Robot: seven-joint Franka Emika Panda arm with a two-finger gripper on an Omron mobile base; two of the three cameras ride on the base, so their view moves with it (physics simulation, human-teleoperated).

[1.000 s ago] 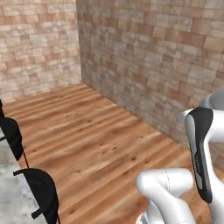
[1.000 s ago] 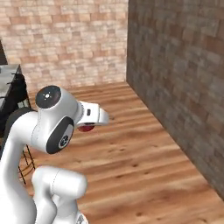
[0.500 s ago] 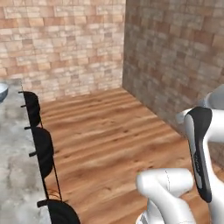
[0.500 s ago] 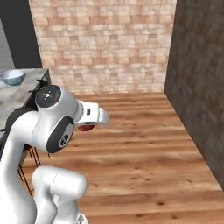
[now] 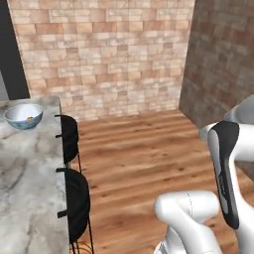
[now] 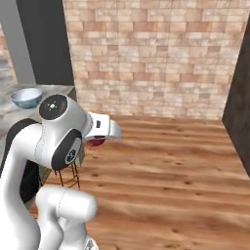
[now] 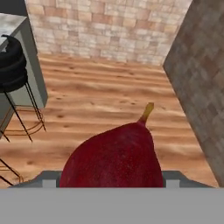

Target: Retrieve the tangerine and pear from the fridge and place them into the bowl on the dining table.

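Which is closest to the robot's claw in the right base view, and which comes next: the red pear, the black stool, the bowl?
1. The pear: held right in the claw, under the white hand.
2. The black stool: just left of the claw and lower, beside the marble table.
3. The bowl: farthest, up left on the table's top.

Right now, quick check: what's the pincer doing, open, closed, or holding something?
Pincer: closed on the pear.

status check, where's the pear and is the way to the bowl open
Gripper shut on pear. Bowl on dining table, something orange inside. Black stools line the table edge; wood floor ahead.
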